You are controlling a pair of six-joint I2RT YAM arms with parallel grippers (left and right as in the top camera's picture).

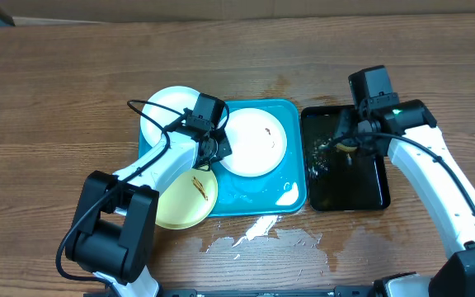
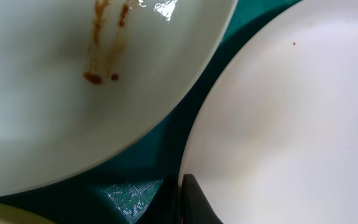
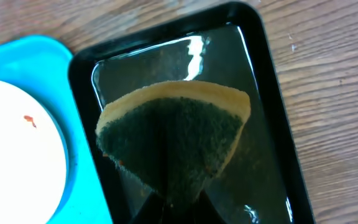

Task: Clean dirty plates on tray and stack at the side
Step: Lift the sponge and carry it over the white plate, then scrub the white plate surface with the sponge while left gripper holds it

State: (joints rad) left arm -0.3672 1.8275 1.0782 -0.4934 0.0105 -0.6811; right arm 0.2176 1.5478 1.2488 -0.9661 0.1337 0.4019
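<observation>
Three plates lie on the turquoise tray (image 1: 254, 194). A white plate (image 1: 162, 111) at its top left carries brown smears (image 2: 98, 62). Another white plate (image 1: 258, 144) sits in the middle, with a tiny speck. The pale yellow-green plate (image 1: 180, 206) at the bottom left also has a brown smear. My left gripper (image 1: 219, 148) is shut on the left rim of the middle white plate (image 2: 291, 124), one finger (image 2: 194, 202) lying on top of the rim. My right gripper (image 1: 346, 147) is shut on a yellow sponge with a green scouring face (image 3: 173, 137), holding it over the black tray (image 3: 269, 93).
The black tray (image 1: 345, 194) holds dark water and stands right of the turquoise tray. Light glares off the turquoise tray's lower right corner (image 1: 287, 196). Spilled water spreads on the wooden table in front of the trays.
</observation>
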